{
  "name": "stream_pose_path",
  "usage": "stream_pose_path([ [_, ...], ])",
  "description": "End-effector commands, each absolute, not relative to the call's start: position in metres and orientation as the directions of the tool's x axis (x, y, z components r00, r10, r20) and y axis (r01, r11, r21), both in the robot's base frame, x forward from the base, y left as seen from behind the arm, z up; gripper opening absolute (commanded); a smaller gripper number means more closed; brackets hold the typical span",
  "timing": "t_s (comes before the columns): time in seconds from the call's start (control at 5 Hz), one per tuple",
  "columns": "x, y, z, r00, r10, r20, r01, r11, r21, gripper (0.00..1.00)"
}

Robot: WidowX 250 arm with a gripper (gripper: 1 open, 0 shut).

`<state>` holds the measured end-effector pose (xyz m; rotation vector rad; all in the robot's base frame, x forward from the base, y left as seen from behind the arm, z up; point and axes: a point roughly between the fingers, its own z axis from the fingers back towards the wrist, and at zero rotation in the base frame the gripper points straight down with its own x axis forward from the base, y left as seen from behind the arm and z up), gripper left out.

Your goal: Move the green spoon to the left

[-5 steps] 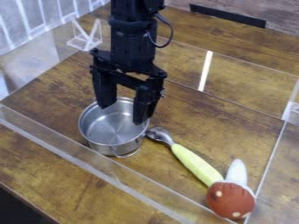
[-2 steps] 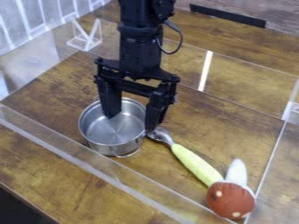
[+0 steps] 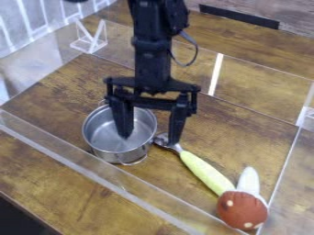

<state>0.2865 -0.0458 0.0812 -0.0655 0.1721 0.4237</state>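
The green spoon [image 3: 200, 168] lies flat on the wooden table, its silver bowl near the steel pot and its pale yellow-green handle pointing toward the front right. My gripper [image 3: 154, 121] hangs open just above and to the left of the spoon's bowl. One finger [image 3: 125, 119] is over the pot and the other finger [image 3: 185, 122] is near the spoon's bowl. Nothing sits between the fingers.
A steel pot [image 3: 117, 134] stands left of the spoon, right under the gripper. A red-brown mushroom toy [image 3: 243, 206] lies at the handle's far end. Clear acrylic walls [image 3: 218, 73] enclose the work area, with a low front wall [image 3: 110, 184].
The gripper has moved to the right and slightly toward the front, from over the pot toward the spoon's bowl. Its fingers now stand wider apart. The spoon has not moved.
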Motion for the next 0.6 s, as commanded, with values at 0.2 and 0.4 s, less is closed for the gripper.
stream_pose_path([
  [0.2,0.296,-0.076,0.083,0.676,0.725,-0.134,-0.737,0.659,-0.154,1.0],
  [0.4,0.305,-0.093,0.08,0.532,0.831,-0.165,-0.843,0.502,-0.19,1.0],
])
